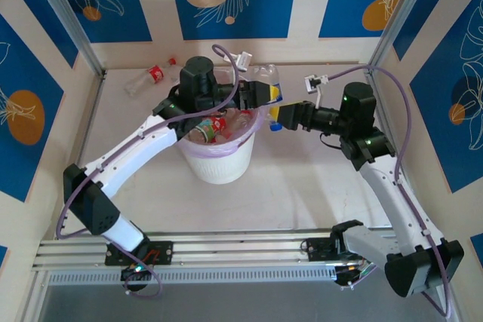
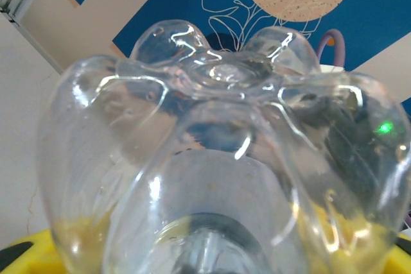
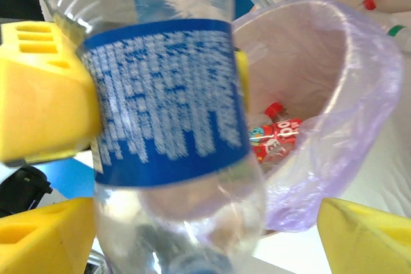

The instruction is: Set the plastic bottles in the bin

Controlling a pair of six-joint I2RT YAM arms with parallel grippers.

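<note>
A clear bottle with a blue label (image 1: 269, 82) hangs over the right rim of the bin (image 1: 219, 162). My left gripper (image 1: 259, 96) is closing on it. In the left wrist view the bottle (image 2: 218, 126) points its lobed base away from me, between yellow pads (image 2: 18, 251) at the bottom corners. My right gripper (image 1: 276, 117) stands open just right of the bin, its yellow fingers (image 3: 45, 235) spread wide on either side of the bottle's (image 3: 167, 94) lower end. Red-labelled bottles (image 3: 276, 136) lie inside the bin (image 3: 369, 88).
Another bottle with a red label (image 1: 151, 77) lies on the table at the far left, near the back wall. A red cap (image 3: 368, 3) and a green cap (image 3: 398, 29) show on the table beyond the bin. Walls close in the table on three sides.
</note>
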